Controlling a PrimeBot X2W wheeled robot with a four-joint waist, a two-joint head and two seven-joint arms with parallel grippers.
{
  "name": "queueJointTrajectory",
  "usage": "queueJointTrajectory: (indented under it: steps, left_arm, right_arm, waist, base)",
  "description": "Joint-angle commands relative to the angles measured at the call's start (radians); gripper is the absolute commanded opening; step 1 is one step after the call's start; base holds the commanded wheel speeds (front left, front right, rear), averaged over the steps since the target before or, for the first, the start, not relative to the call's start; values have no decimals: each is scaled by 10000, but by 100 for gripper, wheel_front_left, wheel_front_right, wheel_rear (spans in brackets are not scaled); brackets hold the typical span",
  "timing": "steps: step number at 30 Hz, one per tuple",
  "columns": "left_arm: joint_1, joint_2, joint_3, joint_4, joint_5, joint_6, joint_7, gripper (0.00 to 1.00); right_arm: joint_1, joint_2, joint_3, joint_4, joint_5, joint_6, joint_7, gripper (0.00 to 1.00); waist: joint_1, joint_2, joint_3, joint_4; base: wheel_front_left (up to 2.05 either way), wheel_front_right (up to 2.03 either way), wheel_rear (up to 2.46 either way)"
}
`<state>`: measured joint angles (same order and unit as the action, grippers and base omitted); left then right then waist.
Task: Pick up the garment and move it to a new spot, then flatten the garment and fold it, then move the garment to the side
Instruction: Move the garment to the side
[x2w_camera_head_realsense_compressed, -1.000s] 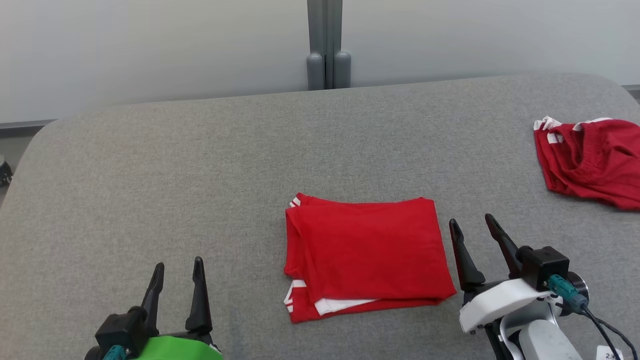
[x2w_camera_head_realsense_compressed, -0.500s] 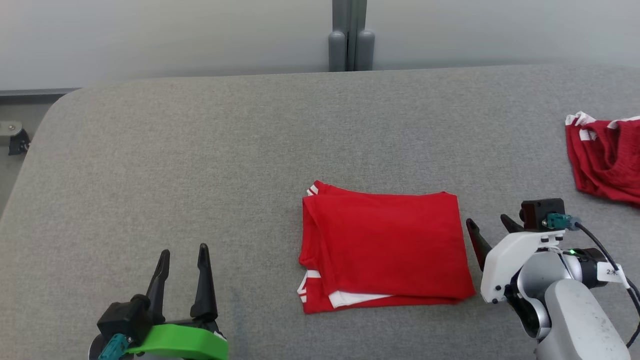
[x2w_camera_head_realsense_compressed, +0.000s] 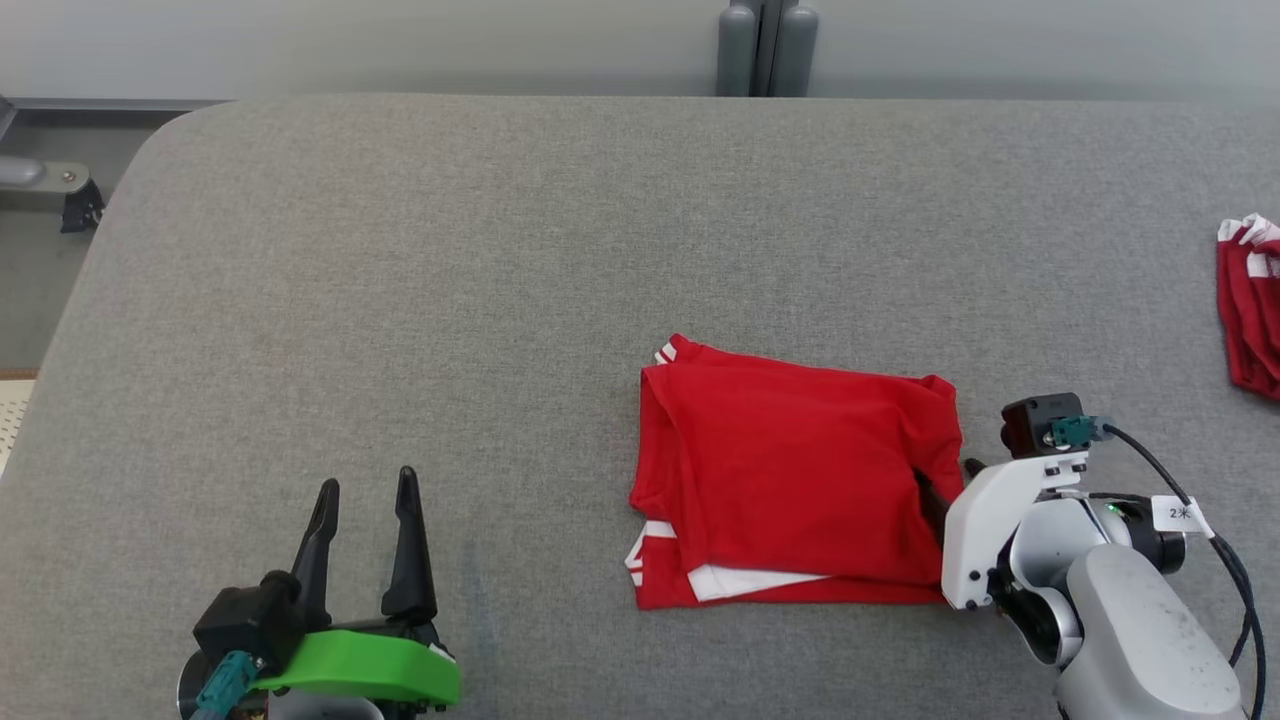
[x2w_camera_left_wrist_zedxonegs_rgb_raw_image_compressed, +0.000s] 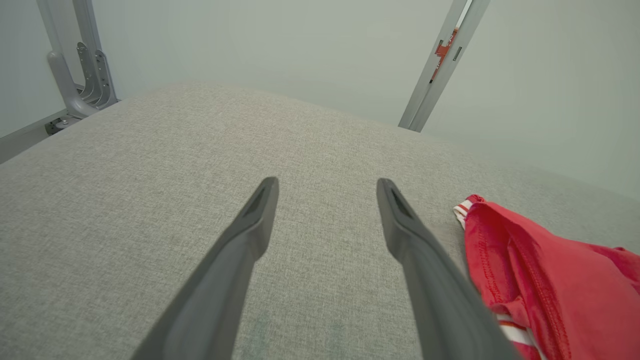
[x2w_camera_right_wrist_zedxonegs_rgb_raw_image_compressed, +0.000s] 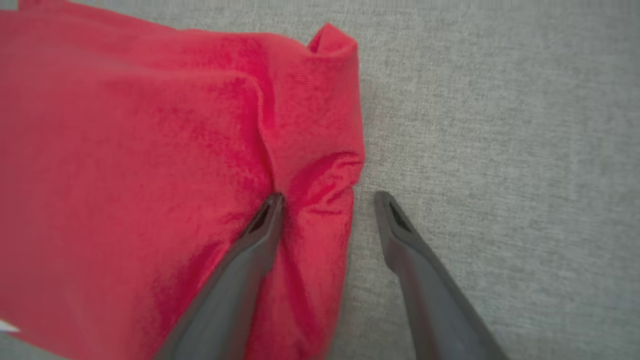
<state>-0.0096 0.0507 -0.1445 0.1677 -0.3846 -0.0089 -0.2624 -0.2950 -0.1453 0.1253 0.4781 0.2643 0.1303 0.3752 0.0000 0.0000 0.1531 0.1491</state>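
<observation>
Right tool (x2w_camera_right_wrist_zedxonegs_rgb_raw_image_compressed: 328, 196) moved onto folded red garment (x2w_camera_head_realsense_compressed: 790, 470) edge, jaws wide astride it | left tool (x2w_camera_head_realsense_compressed: 367, 478) spread, empty

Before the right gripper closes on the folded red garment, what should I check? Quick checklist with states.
1. Fold neat: ok; the red garment lies as a rectangle on the table.
2. Right gripper straddles its edge: ok; one finger on cloth, the other on bare table.
3. Jaws open: ok.
4. All layers between the fingers: cannot tell; lower layers hidden.
5. Left gripper out of the way: ok; open, apart from the cloth.
6. Second garment apart: ok.
</observation>
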Motion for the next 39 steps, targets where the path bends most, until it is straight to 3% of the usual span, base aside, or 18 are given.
queueJointTrajectory:
  steps: [1,8,13,19,24,30,39]
  left_arm:
    - [-143,4,39,-45,78,25,-29,100]
    - [-178,6,139,-84,363,-111,-16,100]
    - [-328,8,167,-91,642,-288,-16,100]
    - [-522,31,186,-28,1029,-498,-18,100]
    - [-701,112,119,81,1247,-624,-16,100]
    - [-842,141,30,181,1375,-721,-16,100]
    - [-921,109,99,216,1300,-719,-18,100]
  right_arm:
    - [-32,77,203,214,108,4,-62,0]
    - [-631,-317,86,171,-12,-9,-1061,0]
    - [-848,-687,-541,-78,-159,-7,-1599,0]
    - [-846,-694,-1133,-351,-269,-7,-2083,0]
    - [-925,-426,-1324,-352,-333,-7,-2677,0]
    - [-1140,-163,-1334,-93,-422,-7,-3144,0]
    - [-2222,-281,-1717,231,-646,-6,-3330,0]
  waist:
    - [0,0,70,-119]
    - [0,0,216,-1178]
    - [0,0,452,-2686]
    - [0,0,813,-4275]
    - [0,0,1003,-5106]
    - [0,0,1043,-5336]
    - [0,0,988,-4418]
  base:
    - [0,0,0]
    - [0,0,0]
    - [0,0,0]
    - [0,0,0]
    - [0,0,0]
    - [0,0,0]
    - [0,0,0]
